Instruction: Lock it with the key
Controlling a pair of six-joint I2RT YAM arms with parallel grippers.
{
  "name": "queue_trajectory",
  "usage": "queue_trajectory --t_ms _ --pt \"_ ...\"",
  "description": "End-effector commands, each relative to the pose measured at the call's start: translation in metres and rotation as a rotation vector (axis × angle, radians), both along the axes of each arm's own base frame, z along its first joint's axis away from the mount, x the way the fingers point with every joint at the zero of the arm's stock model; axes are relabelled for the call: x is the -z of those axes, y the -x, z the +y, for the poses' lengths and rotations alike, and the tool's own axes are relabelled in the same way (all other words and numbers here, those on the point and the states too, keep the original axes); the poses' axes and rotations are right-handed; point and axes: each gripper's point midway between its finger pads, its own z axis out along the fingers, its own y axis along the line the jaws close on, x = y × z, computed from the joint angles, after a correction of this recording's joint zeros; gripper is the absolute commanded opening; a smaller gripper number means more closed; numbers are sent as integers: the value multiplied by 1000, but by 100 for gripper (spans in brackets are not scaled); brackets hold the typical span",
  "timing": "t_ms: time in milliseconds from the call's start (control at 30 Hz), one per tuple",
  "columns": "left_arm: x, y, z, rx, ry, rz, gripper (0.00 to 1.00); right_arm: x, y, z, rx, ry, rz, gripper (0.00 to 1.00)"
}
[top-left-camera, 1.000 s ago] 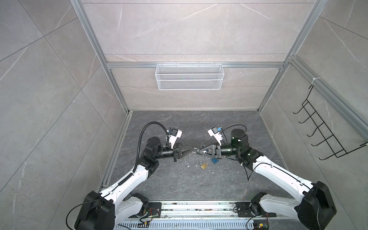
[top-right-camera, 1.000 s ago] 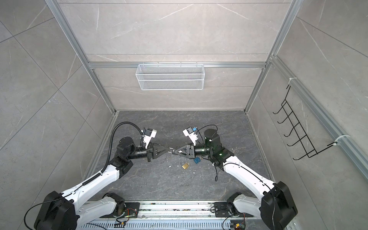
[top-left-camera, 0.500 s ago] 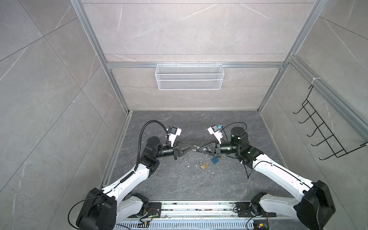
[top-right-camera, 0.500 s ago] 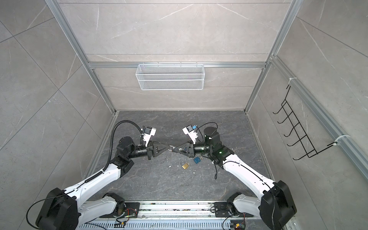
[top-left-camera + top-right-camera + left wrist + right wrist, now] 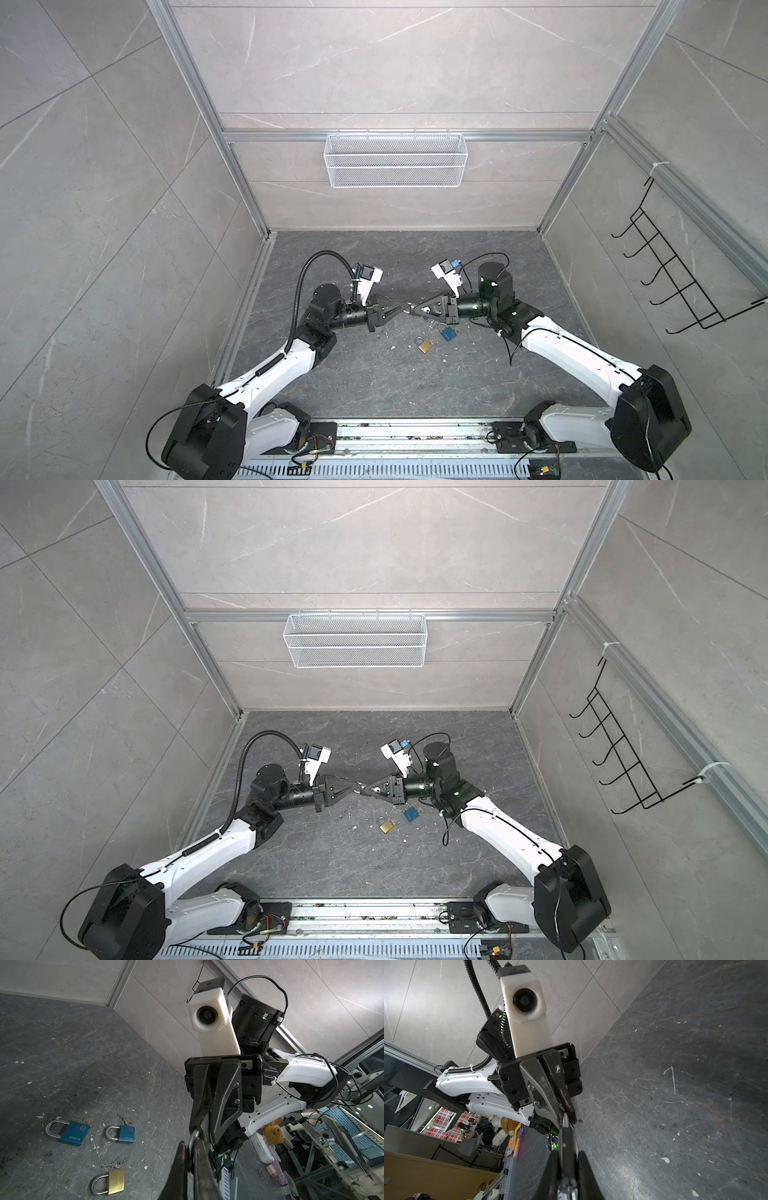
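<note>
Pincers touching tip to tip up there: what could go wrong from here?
1. The left pincer is shut on a small metal piece, tip to tip with the right pincer, which grips a dark object. Both holds look slim, so a slight misalignment could drop either.
2. A dropped piece could land among the brass padlock, larger blue padlock, smaller blue padlock and loose keys on the floor, scattering them.

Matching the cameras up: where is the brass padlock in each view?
Top view: brass padlock on the floor, below the right gripper.
Top view: brass padlock, same spot.
Left wrist: brass padlock on the floor, by a blue padlock.
Right wrist: not in it.
Shared landmark: the right gripper.
</note>
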Motion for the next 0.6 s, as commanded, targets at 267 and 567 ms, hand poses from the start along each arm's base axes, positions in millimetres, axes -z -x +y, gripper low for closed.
queue_trajectory --t_ms 267,567 --pt "-36 72 -18 329 64 -164 14 -19 -23 14 50 -58 -65 0" --pt "-37 68 -17 291 67 -168 0 -15 -31 8 81 -52 -47 0"
